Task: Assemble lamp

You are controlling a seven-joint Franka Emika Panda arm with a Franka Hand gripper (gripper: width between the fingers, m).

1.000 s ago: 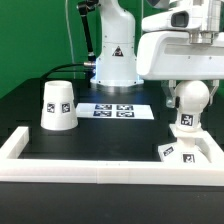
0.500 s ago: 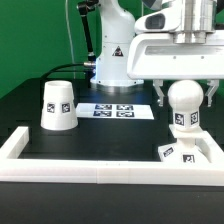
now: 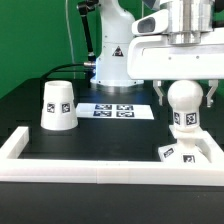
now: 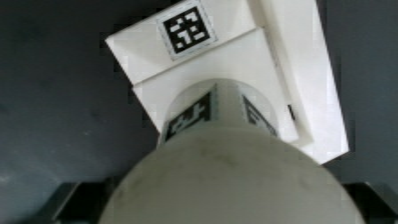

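1. Three lamp parts, all white w/ b&w square tags: 1 bulb [image 3: 183, 100], 1 flat square base [image 3: 186, 151], 1 tapered shade [image 3: 57, 105].
2. Bulb: upright, round head up, tagged stem down, directly over the base at the exterior view's right. Its stem rests in the base.
3. One gripper [image 3: 186, 97], spread wide. Its fingers [image 3: 160, 96] hang on either side of the bulb head, w/ a pad against it each side, so the bulb is pinched.
4. Wrist view: bulb head fills the foreground, w/ the base and its tag beyond it.
5. Base lies in the inner corner of the one long white rail frame [image 3: 100, 168], right by the rail.
6. Shade: mouth down on the table [image 3: 120, 135], at the exterior view's left, well apart from the bulb and gripper.
7. One marker board [image 3: 113, 109] lies flat between the shade and the bulb, farther back.
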